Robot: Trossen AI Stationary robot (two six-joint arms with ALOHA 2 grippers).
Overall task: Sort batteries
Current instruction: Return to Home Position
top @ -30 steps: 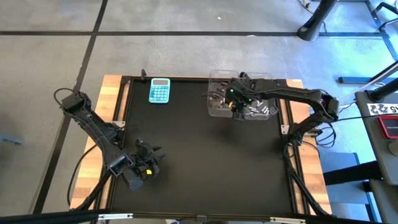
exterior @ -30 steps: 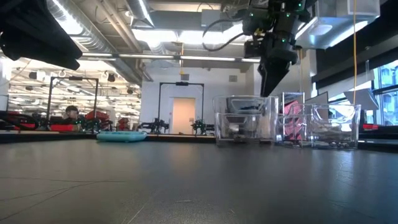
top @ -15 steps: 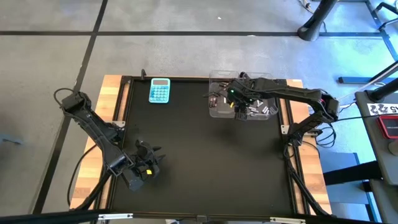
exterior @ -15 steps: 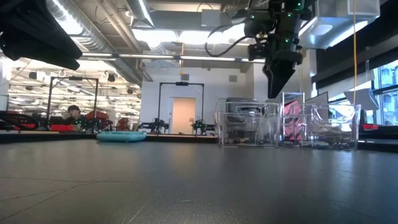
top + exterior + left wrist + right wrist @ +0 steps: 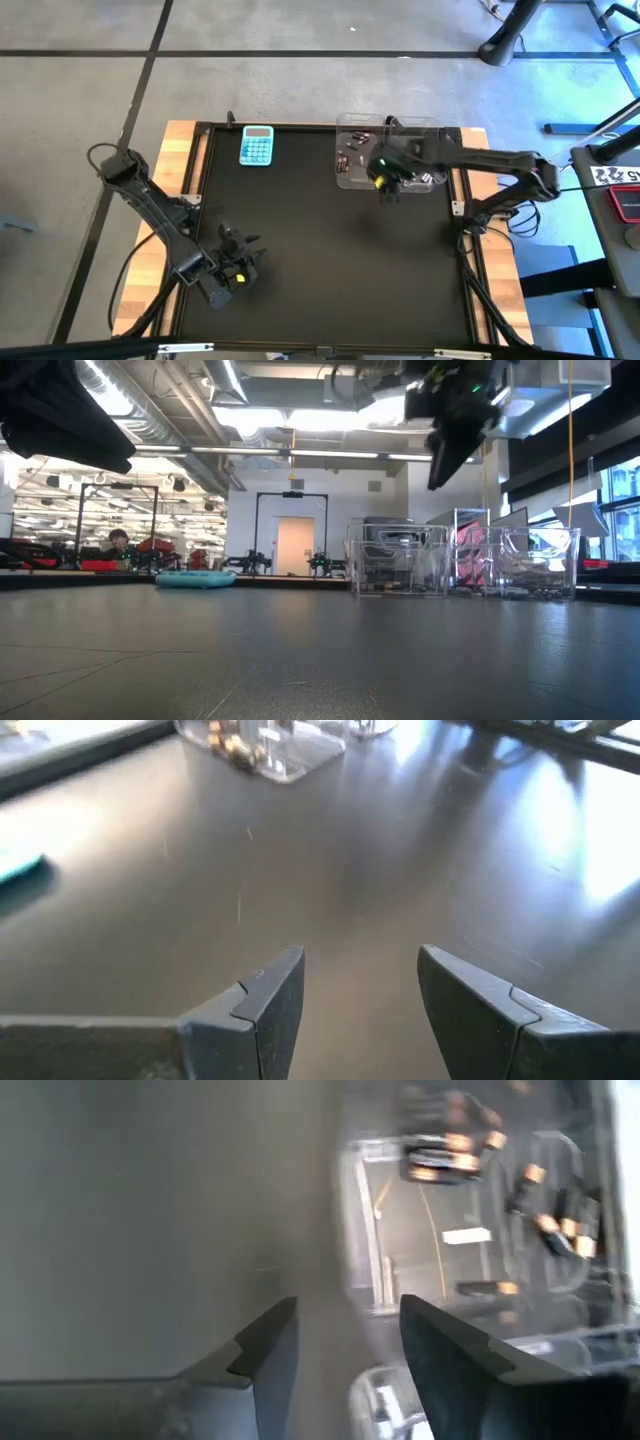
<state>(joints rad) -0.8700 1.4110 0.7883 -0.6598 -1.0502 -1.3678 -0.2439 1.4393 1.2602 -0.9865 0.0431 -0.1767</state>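
Observation:
The batteries lie in clear plastic bins (image 5: pixel 390 152) at the table's far right. Dark ones (image 5: pixel 350 160) are in the left compartment and silvery ones (image 5: pixel 422 178) in the right. The right wrist view shows the dark batteries (image 5: pixel 445 1155) through the bin wall. My right gripper (image 5: pixel 385 182) hangs open and holds nothing, above the bins' near edge and well over their rims (image 5: pixel 445 465); nothing is between its fingers (image 5: pixel 345 1315). My left gripper (image 5: pixel 237 270) waits open near the front left, above bare table (image 5: pixel 360 965).
A light-blue calculator (image 5: pixel 256 146) lies at the table's far edge, left of the bins. It also shows far off in the low view as the calculator (image 5: pixel 195 578). The black mat (image 5: pixel 330 260) between the two arms is bare.
My right gripper has risen from just over the bins and drawn back a little toward the table's near edge, staying open and holding nothing. The bins and the batteries have kept still.

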